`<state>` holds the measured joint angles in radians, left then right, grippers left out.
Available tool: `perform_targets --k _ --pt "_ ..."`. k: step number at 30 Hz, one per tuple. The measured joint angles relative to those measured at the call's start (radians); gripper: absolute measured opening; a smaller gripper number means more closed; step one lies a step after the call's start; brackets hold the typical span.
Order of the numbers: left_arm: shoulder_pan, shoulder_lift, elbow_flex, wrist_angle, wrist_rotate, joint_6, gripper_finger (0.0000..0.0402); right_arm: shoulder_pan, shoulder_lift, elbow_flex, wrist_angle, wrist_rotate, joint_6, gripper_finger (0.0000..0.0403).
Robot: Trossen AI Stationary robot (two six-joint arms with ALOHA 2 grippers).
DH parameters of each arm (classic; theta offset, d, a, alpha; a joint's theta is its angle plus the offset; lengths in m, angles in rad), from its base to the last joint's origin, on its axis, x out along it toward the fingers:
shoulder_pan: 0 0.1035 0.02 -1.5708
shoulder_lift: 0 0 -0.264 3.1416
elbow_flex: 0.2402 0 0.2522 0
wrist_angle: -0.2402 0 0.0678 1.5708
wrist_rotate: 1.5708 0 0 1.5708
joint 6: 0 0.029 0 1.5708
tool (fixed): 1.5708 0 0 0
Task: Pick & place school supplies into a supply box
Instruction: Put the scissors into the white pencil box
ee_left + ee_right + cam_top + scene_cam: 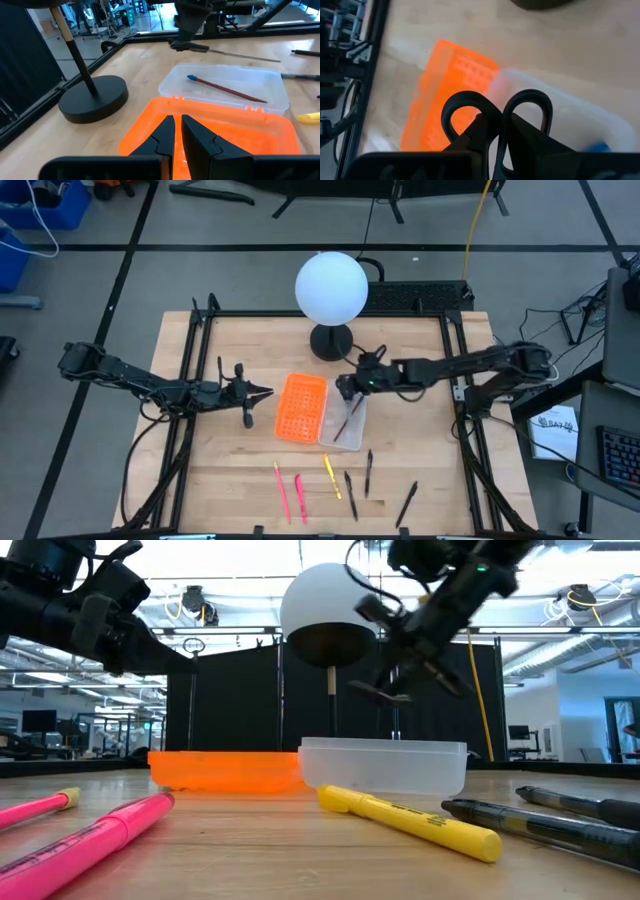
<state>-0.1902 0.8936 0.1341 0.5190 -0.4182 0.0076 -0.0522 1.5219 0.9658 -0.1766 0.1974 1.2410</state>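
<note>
The right gripper [492,131] has its fingers closed on the small dark-handled scissors [495,117], pinching them where the two loop handles meet so the loops stand out ahead of the fingers and the blades trail away; in the left wrist view the scissors [200,47] hang level in the air, which looks like a carry meant to lay them flat lengthwise. They are held over the far end of the clear translucent plastic rectangular supply box [344,420], clear of its rim in the low view, so the drop has not been made yet. A thin brown pencil with a blue tip [225,88] already lies slantwise in that box, and the scissors will likely have to settle beside or across it. The orange perforated rectangular tray [300,407] sits touching the box's long side, close enough that a careless release could land on it. The left gripper [177,137] hovers to the left of the orange tray's far half with its fingers almost together and nothing between them, apparently waiting out of the way. Nearer the counter's [230,480] front edge, well apart from the box, lie the remaining supplies: two pink pens [290,491], a yellow pen [332,476] and three black pens [372,483].
</note>
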Motion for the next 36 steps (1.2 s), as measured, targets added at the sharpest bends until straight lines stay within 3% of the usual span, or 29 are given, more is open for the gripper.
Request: perform_targets --k 10,16,29,36 --pt "0.000 0.000 0.000 0.001 -0.001 0.025 0.0042 -0.017 0.137 0.143 -0.271 -0.048 0.037 0.0042" --pt "0.000 0.000 0.000 0.001 0.000 -0.002 0.0042 -0.020 0.163 0.143 -0.263 -0.095 0.097 0.0042" --pt "0.000 0.000 0.000 0.013 0.000 -0.013 0.0042 -0.019 0.176 0.143 -0.272 -0.043 0.104 0.0042" --pt "0.000 0.000 0.000 0.029 0.000 -0.011 0.0042 -0.022 0.238 0.144 -0.245 -0.069 0.101 0.0042"
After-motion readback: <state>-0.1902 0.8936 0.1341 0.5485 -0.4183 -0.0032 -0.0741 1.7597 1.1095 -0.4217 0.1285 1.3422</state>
